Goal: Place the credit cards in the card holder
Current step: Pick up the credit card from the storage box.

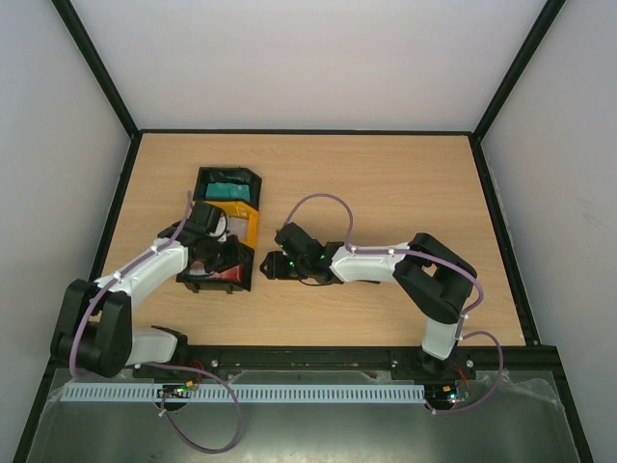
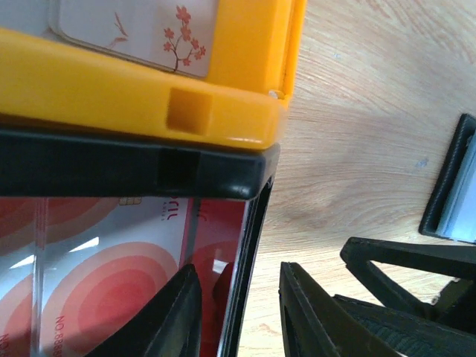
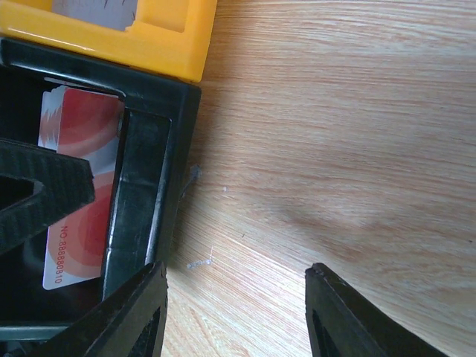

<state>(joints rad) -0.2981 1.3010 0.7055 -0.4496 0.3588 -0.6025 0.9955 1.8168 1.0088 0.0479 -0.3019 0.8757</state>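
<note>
One whitish card (image 2: 134,30) shows blossom print only from the left wrist.

Red/white card (image 3: 83,141) in blk tray (image 3: 145,186), yellow tray (image 3: 167,44) adjacent, R gripper (image 3: 238,271) jaws apart over wood table (image 3: 342,134)

The left arm (image 1: 145,272) and right arm (image 1: 371,262) share one build: smooth white shell links set between chunky matte-black joint housings (image 1: 439,285). Thin lilac cables (image 1: 323,200) loop along each (small green lights (image 1: 289,260) glow near the right wrist). Each ends in black wedge-shaped plastic fingers (image 3: 349,320).
</note>
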